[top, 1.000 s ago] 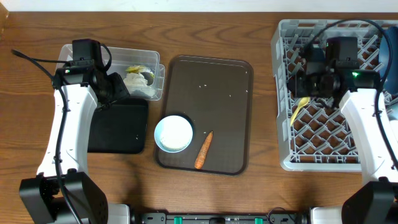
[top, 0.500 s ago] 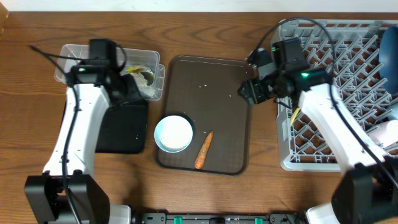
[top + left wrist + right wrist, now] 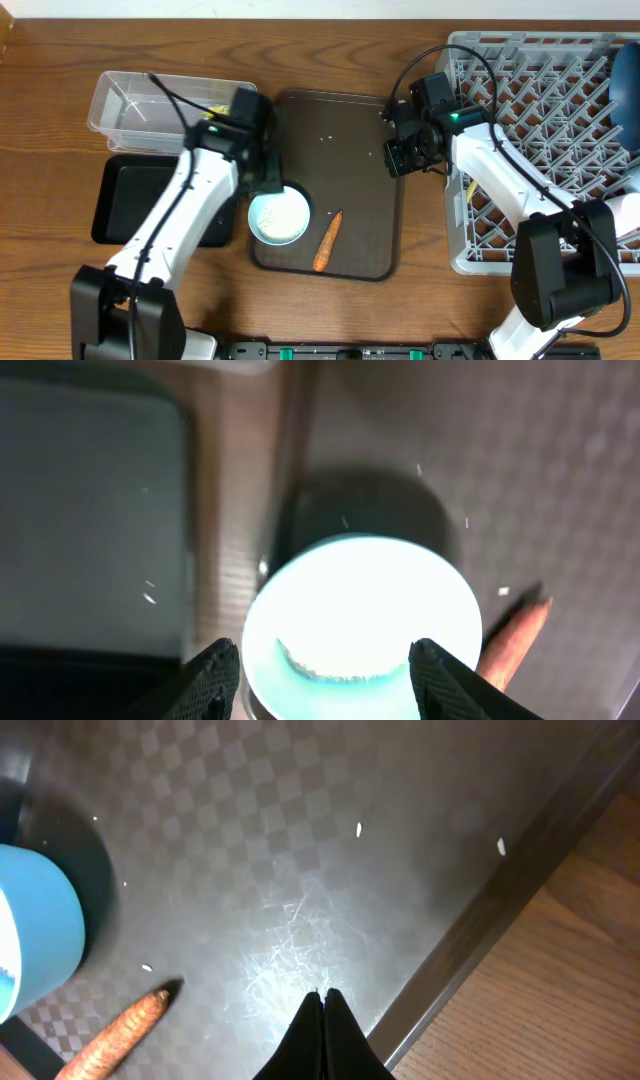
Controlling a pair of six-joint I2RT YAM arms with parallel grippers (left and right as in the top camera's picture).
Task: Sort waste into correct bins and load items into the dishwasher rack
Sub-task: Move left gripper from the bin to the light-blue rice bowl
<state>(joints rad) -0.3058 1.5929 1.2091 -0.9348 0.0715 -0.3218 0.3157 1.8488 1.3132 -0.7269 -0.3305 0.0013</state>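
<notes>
Hovering over the small white bowl (image 3: 360, 610) with the left gripper (image 3: 325, 672), fingers (image 3: 215, 675) spread wide to either side of the rim, nothing grasped. Sits on the brown serving tray (image 3: 345, 120), mid-table toward the robot-side edge, with the carrot piece (image 3: 328, 240) just beside it. Over by the tray's right rim, right gripper (image 3: 323, 1010) pinched tight on nothing, near a few rice grains (image 3: 359, 829). Reads as the bowl pick-up, bound for the dishwasher rack (image 3: 540, 150) along the right edge. Next: lower, close across the rim, lift clear of the carrot, carry right. Waiting after that, carrot and rice for the clear tub (image 3: 130, 110) or black tray (image 3: 125, 195) by the left edge.
</notes>
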